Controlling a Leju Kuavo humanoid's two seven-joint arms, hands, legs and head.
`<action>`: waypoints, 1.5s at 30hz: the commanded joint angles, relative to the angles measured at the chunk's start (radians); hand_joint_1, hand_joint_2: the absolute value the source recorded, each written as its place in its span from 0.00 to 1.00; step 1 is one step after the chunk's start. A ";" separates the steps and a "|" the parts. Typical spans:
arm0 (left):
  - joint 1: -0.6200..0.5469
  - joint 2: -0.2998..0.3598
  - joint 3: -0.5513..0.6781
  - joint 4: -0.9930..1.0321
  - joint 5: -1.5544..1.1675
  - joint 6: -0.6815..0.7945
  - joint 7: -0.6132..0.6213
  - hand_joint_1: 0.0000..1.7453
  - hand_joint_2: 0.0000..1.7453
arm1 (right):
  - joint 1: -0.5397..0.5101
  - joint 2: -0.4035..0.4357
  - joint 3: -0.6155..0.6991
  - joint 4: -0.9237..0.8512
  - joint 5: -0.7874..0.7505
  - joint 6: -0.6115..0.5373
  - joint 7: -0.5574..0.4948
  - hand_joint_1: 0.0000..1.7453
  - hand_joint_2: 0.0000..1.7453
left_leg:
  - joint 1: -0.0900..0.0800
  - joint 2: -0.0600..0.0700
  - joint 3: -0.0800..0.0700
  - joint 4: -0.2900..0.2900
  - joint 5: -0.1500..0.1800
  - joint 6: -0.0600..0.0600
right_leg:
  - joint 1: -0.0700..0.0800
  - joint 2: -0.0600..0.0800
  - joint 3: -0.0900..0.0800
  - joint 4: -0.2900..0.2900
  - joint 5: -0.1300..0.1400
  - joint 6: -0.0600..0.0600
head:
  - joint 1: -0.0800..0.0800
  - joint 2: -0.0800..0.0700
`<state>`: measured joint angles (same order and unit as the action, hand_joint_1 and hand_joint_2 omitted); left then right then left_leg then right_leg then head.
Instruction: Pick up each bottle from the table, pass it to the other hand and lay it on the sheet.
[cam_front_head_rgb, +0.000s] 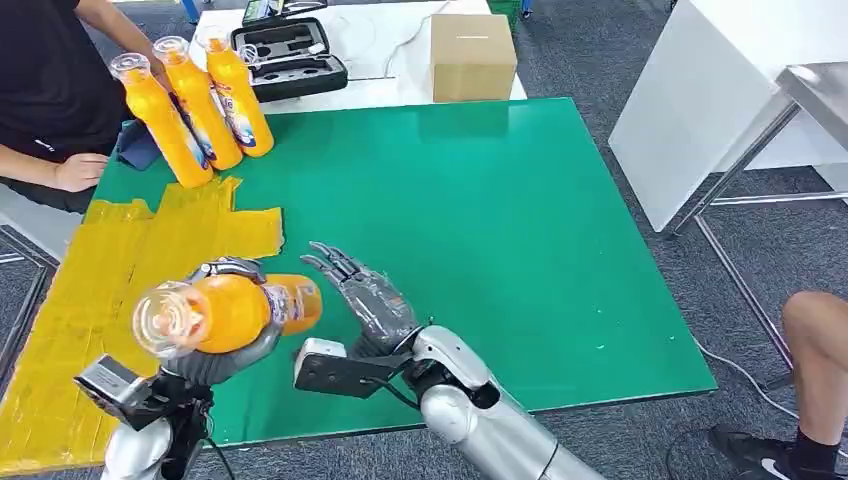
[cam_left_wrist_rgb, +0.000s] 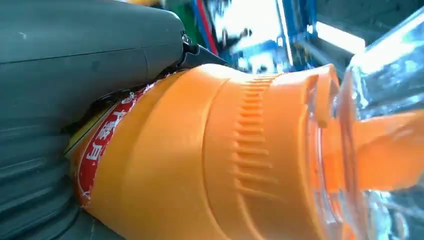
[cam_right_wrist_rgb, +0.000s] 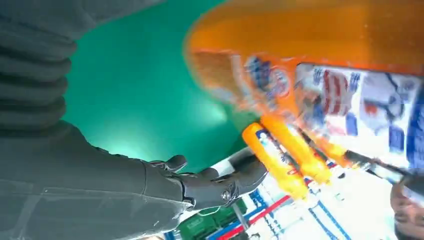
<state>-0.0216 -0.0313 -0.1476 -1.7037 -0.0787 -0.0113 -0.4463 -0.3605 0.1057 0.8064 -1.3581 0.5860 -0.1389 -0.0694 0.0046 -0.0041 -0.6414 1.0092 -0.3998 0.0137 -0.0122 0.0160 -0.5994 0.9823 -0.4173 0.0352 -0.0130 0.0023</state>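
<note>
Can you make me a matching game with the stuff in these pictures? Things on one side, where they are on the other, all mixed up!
Things:
1. held bottle
2. three bottles
3. cardboard box
4. yellow sheet

Places:
A. on the white table behind the green mat
B. in the left hand
C. standing at the green mat's far left corner
D. flat along the mat's left side

Pairs: 1-B, 2-C, 3-A, 4-D

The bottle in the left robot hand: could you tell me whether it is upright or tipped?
Tipped. The bottle lies roughly sideways in the left robot hand, its cap towards the camera.
</note>
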 joint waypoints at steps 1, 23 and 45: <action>-0.061 0.007 0.035 0.049 -0.434 0.262 0.060 1.00 1.00 | 0.024 -0.036 -0.051 -0.048 0.020 -0.004 0.000 0.00 0.00 | 0.000 -0.002 0.002 0.000 0.000 -0.001 | 0.001 -0.003 0.003 0.000 -0.001 -0.001 | 0.001 0.000; -0.447 0.139 -0.008 1.035 -1.386 0.478 0.478 1.00 1.00 | 0.032 -0.054 -0.067 -0.127 0.008 0.041 0.021 0.00 0.00 | 0.000 -0.003 0.004 -0.002 0.002 -0.002 | 0.000 -0.004 0.004 0.000 0.000 -0.001 | 0.000 0.000; -0.423 0.160 -0.050 1.042 -1.386 0.476 0.509 0.00 0.00 | 0.034 -0.055 -0.076 -0.108 -0.007 0.067 0.014 0.00 0.00 | 0.000 -0.002 0.009 -0.002 0.002 -0.002 | 0.000 -0.002 0.010 -0.001 0.000 -0.002 | 0.000 0.000</action>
<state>-0.4768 0.1057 -0.1446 -0.6847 -1.4206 0.4090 0.0115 -0.3105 0.0759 0.7271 -1.4912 0.5810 -0.0759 -0.0523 0.0049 -0.0085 -0.6349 1.0085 -0.3971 0.0125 -0.0120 0.0133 -0.5915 0.9829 -0.4175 0.0344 -0.0126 0.0023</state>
